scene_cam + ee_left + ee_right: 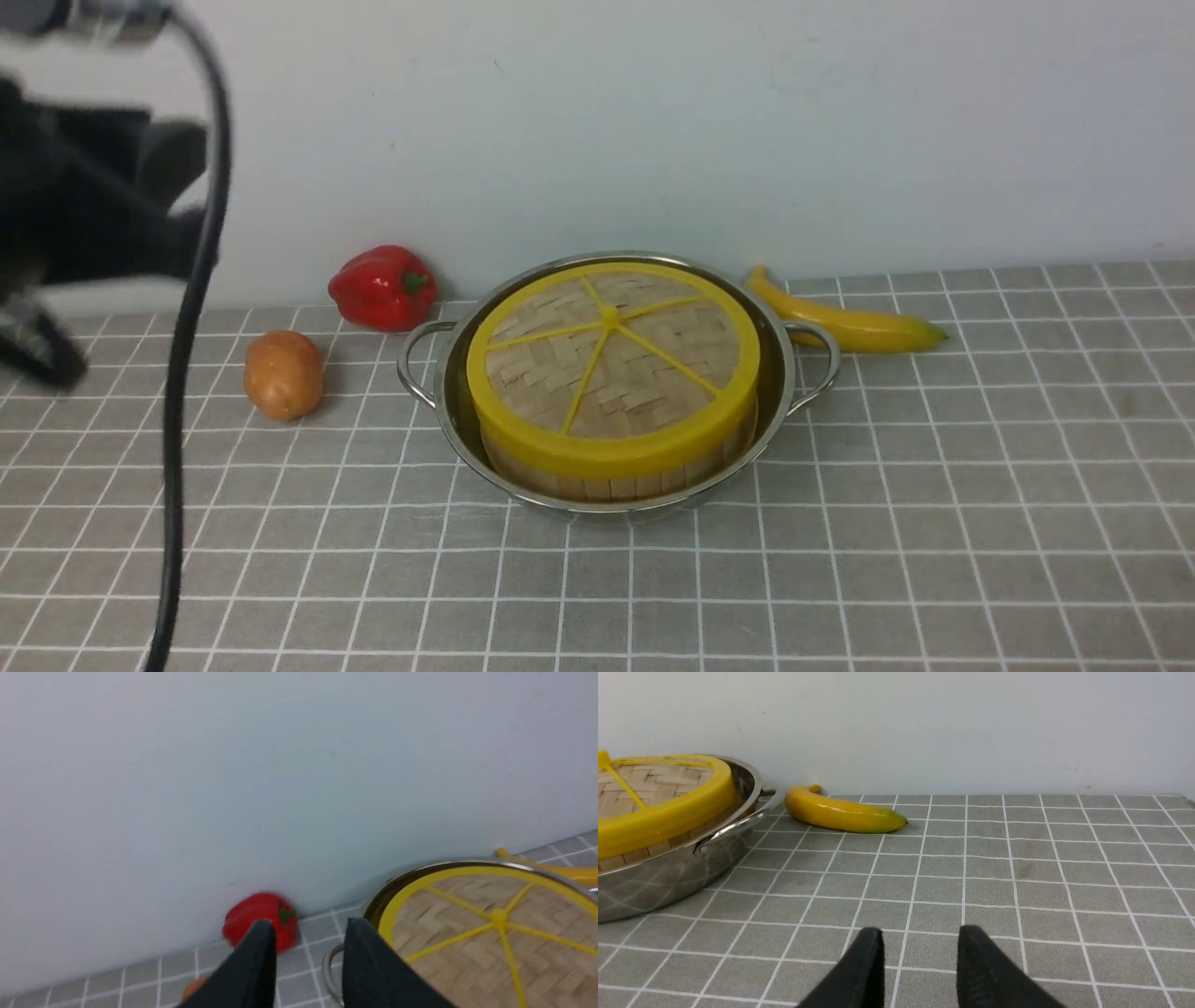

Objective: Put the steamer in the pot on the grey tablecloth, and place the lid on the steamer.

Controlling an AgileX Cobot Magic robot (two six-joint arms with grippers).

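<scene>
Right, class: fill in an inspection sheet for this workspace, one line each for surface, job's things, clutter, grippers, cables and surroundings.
Surface: grey tablecloth with a white grid, lying flat.
Job's things: pot stands on the cloth; steamer sits inside it; lid rests on the steamer.
Clutter: red pepper and potato on the pot's left, banana on its right, all apart from the pot.
Grippers: left gripper open and empty, raised beside the pot; right gripper open and empty, above bare cloth.
Cables: black cable hangs down on the left.
Surroundings: plain pale wall behind.
</scene>
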